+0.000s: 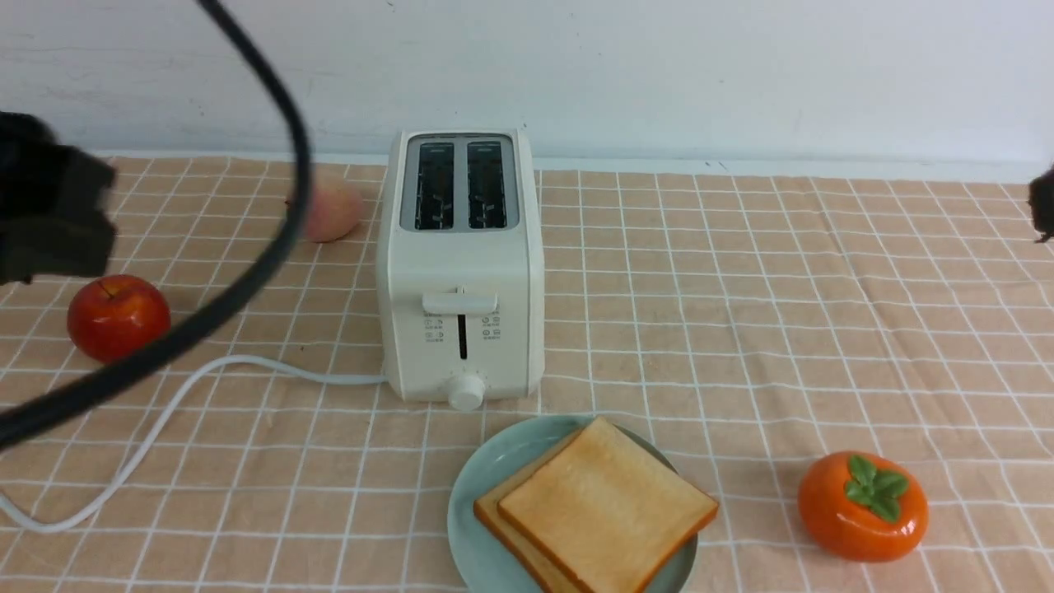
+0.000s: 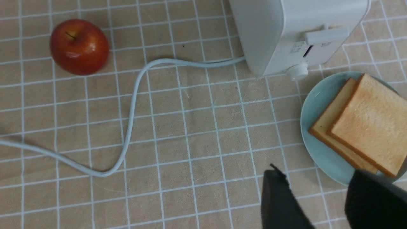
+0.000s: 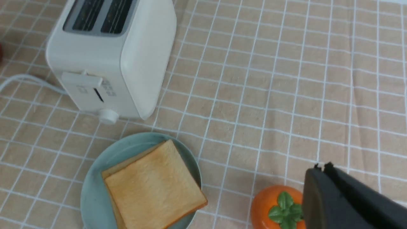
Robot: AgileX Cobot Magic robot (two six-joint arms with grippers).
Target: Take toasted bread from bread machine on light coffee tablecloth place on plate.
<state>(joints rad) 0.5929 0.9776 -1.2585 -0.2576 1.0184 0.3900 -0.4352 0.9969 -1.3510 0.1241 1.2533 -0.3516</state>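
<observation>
The cream-white bread machine (image 1: 461, 263) stands mid-table on the peach checked tablecloth (image 1: 741, 313), both slots dark and empty. Two slices of toasted bread (image 1: 605, 502) lie stacked, slightly offset, on the mint-green plate (image 1: 486, 478) just in front of it. My left gripper (image 2: 318, 173) hovers open over the cloth beside the plate's (image 2: 318, 105) edge, nothing between its fingers; in the front view it is a dark blur (image 1: 58, 214) at far left. My right gripper (image 3: 321, 167) is shut and empty, above the cloth by the persimmon; only a sliver (image 1: 1044, 206) shows at the front view's right edge.
A red apple (image 1: 118, 317) and a peach (image 1: 329, 210) lie left of the toaster. An orange persimmon (image 1: 862, 506) sits right of the plate. The toaster's white cord (image 1: 206, 379) snakes across the left cloth. A black cable (image 1: 247, 272) hangs close to the front camera. A white wall closes the back.
</observation>
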